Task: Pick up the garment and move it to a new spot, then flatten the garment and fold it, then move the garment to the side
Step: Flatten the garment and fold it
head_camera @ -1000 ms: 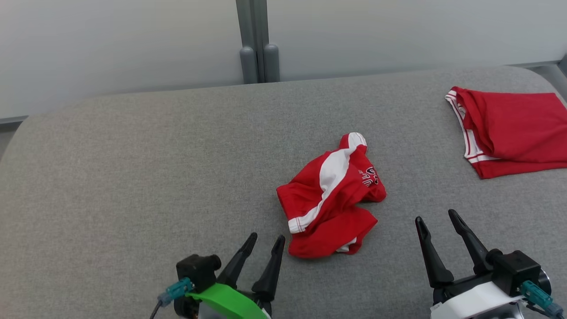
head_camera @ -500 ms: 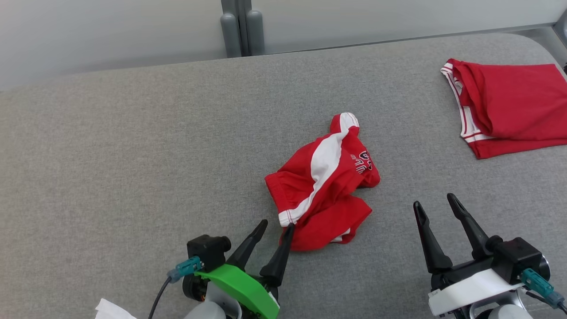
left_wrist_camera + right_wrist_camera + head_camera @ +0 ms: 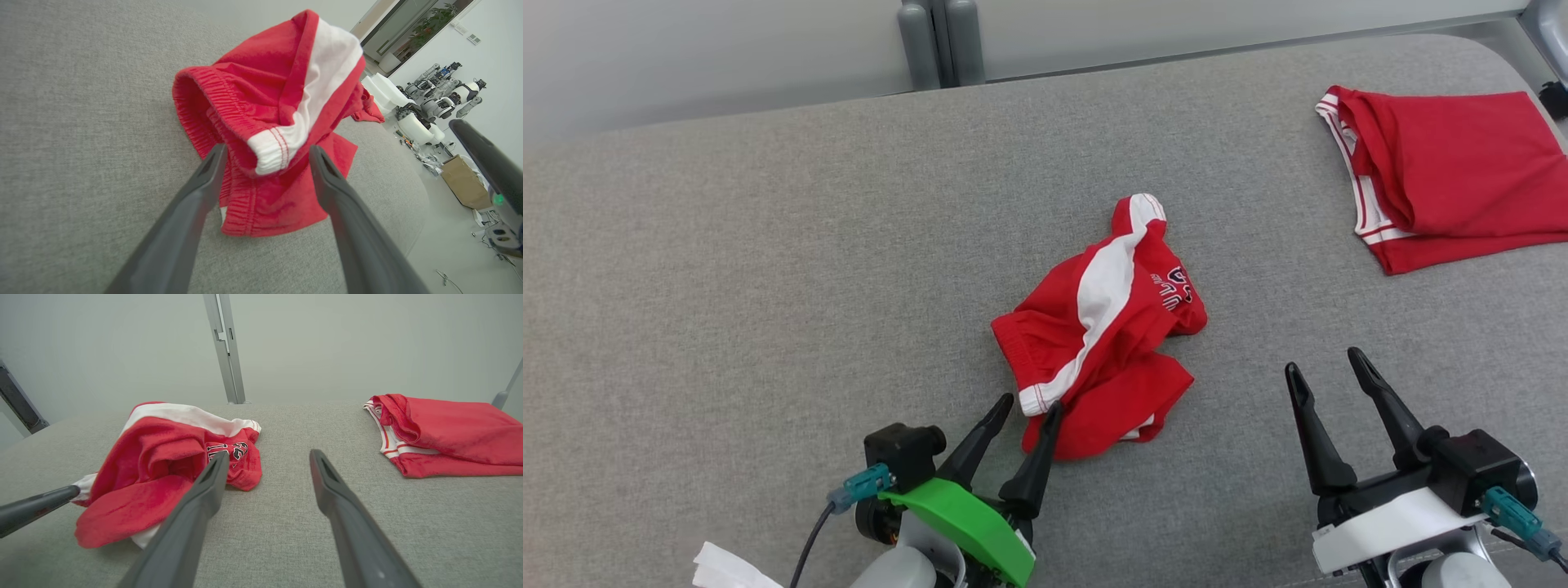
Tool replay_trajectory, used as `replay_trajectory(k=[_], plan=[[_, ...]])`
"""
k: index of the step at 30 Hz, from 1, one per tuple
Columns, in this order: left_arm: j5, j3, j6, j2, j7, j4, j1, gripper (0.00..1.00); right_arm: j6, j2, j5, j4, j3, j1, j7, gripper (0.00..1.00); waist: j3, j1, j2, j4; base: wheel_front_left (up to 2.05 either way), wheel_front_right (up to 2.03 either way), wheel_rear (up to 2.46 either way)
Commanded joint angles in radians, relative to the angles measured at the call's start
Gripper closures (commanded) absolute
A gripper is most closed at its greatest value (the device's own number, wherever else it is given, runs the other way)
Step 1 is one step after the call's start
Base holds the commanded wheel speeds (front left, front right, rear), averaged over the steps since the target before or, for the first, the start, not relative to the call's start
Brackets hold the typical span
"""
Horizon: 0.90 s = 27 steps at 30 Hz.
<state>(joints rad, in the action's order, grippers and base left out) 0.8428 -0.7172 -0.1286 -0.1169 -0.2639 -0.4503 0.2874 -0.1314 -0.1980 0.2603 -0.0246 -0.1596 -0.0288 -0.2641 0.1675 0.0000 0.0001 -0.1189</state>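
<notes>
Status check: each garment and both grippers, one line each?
Shorts: crumpled heap, not flattened.
Jersey: folded flat, far right.
Left gripper: open, fingers either side of the shorts' near edge, not closed.
Right gripper: open, empty, apart from both garments.

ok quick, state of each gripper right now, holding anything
Left gripper: open, straddling the edge of the crumpled red garment, not closed on it.
Right gripper: open, holding nothing.

A grey fabric-covered bench [image 3: 727,245] with rounded corners stands before pale frosted panels [image 3: 686,49] joined by a grey post [image 3: 939,41]. Beyond its edge, the left wrist view shows pale floor [image 3: 433,245], a cardboard box [image 3: 459,181], a white wall [image 3: 498,36] and a window [image 3: 408,24] with greenery outside
</notes>
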Motion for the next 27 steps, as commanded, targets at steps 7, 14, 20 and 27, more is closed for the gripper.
replay_trajectory(k=[7,14,20,27], plan=[[-0.042,0.018,-0.003,-0.010,0.000,0.011,0.029,1.00,0.002,0.004,-0.005,0.004,0.003,0.016,0.000,0.00,0.015,0.0000,-0.0001,-0.011,0.00,0.00,0.00],[-0.079,0.030,-0.003,-0.029,0.000,0.029,-0.014,1.00,0.002,0.007,-0.004,0.008,0.016,0.002,0.000,0.00,0.013,0.0000,-0.0001,0.016,0.00,0.00,0.00],[-0.136,0.021,-0.003,-0.097,0.000,0.086,-0.052,1.00,0.002,-0.003,0.020,0.007,0.008,0.012,0.000,0.00,0.033,0.0000,-0.0001,0.087,0.00,0.00,0.00],[-0.152,0.050,-0.003,-0.205,0.000,0.125,-0.073,1.00,0.002,-0.077,0.249,-0.088,-0.031,0.118,0.000,0.00,0.053,0.0000,-0.0001,0.188,0.00,0.00,0.00]])
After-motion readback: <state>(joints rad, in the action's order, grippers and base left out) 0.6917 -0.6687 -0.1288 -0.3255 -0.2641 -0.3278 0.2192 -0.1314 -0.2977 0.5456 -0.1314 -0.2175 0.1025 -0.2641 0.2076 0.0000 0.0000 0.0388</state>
